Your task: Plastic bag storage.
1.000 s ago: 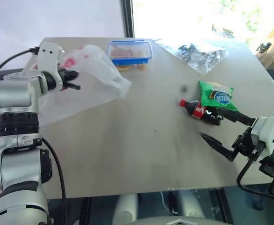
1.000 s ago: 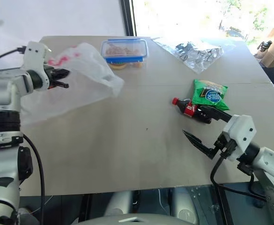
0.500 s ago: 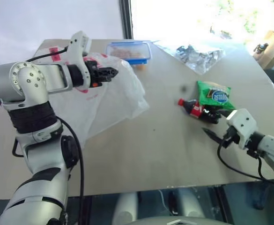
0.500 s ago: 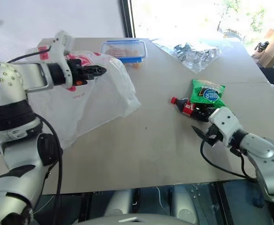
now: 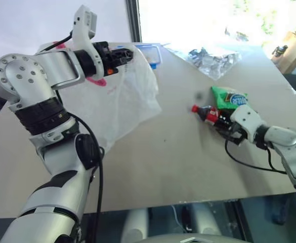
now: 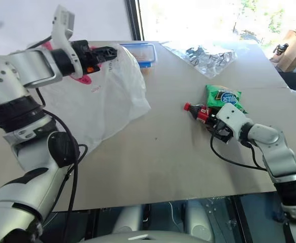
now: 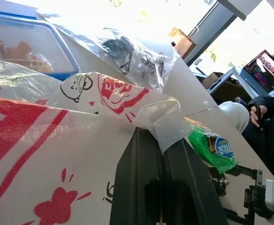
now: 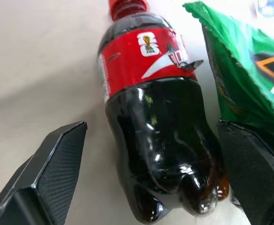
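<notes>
Moved since the earlier frame: left end effector (image 5: 129, 54) is higher and further toward the middle of the tabletop (image 5: 178, 157), bringing the plastic bag (image 5: 122, 104) with it; right end effector (image 8: 151, 173) has advanced a short way up to the cola bottle (image 8: 158, 140).

Left end effector: fingers fully closed, pinching a gathered fold at the bag's top edge. Bag hangs below and beside it, the lower part draped on the tabletop, mouth not visibly spread.

Right end effector: fingers fully spread, straddling the bottle's base, nothing gripped. Green snack packet (image 6: 223, 96) lies just beside one finger, touching the bottle.

Beyond the left end effector: blue-lidded lunchbox (image 6: 140, 52), partly behind the bag. Further off: crumpled clear wrapper (image 6: 208, 54).

Progress, judged: early. Bag is picked up; no item is seen inside it. Bottle, packet and lunchbox all lie loose outside, the bottle apparently first.
</notes>
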Robot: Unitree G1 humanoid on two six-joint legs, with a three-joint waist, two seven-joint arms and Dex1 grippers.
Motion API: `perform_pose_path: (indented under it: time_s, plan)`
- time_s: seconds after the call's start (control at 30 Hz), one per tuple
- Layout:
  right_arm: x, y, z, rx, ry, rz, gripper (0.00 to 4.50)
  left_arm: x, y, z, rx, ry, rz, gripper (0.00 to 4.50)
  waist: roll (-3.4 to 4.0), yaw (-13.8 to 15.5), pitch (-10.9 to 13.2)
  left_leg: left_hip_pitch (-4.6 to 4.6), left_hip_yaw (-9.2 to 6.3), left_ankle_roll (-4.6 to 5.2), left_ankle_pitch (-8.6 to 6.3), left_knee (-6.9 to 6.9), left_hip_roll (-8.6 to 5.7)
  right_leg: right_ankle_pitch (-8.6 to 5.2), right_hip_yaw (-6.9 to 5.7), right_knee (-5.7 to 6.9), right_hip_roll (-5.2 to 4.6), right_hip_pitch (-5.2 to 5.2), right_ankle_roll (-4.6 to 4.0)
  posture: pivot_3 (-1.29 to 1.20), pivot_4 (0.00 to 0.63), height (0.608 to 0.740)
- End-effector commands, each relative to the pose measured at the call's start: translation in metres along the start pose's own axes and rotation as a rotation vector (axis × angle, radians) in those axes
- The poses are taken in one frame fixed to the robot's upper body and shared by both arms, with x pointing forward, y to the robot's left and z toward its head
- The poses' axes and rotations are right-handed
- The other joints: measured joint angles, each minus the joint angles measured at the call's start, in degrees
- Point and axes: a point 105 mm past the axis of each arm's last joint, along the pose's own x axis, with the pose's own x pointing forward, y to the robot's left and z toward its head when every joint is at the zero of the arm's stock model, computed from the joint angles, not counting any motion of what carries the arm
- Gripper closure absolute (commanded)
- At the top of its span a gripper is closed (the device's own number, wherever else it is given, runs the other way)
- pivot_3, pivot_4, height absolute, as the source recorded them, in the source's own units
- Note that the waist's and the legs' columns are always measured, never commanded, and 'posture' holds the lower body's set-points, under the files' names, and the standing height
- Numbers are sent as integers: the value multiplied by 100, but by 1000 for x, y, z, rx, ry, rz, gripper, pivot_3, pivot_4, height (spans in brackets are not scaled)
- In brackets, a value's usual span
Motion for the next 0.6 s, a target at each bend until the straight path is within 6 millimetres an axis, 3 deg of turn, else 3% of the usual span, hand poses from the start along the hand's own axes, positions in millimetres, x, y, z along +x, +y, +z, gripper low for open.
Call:
perform_pose_path:
  time_s: [0.03,0.07,0.13,0.2,0.3,0.4,0.5,0.6]
  plan:
    - [5,11,-13,79,66,85,0,-13,7,2,5,-24,10,4481,-2,7,-1,-2,-2,-1,0,0,0,0,-6,0,0,0,0,0,150,740]
    - [6,13,-15,79,78,107,0,-14,15,-12,29,31,41,4481,-2,7,-1,-3,-3,-1,1,0,1,0,-8,0,0,0,0,0,150,740]
    - [3,27,-14,81,102,193,0,-24,40,-62,210,261,179,4481,8,-47,-7,7,-2,-3,0,-12,1,0,6,-1,-1,0,0,0,150,740]
    - [-1,35,-10,92,105,235,0,-32,40,-73,218,317,152,4481,4,-48,-9,29,-1,-5,0,-39,-4,-1,26,-3,-9,2,0,0,150,740]
    - [1,34,-3,60,84,200,0,-43,41,-71,338,370,133,4481,-78,7,-17,1,-9,-27,13,-43,6,-2,-18,-8,0,-13,-5,0,150,740]
    - [11,25,-5,37,96,138,0,-36,21,-51,334,276,0,4481,-73,7,-23,11,-7,-29,14,-47,9,-2,-9,-13,-1,-10,-9,0,150,740]
    - [19,19,-9,27,115,104,0,-29,-11,3,181,34,-172,4481,-77,32,-23,4,-12,-25,17,-19,4,-2,-26,-16,-3,-1,-8,0,150,740]
    - [21,20,-7,22,112,108,0,-30,-15,29,147,-44,-169,4481,-72,-58,-25,3,-8,-23,17,-9,8,0,-16,-11,4,1,-4,0,150,740]
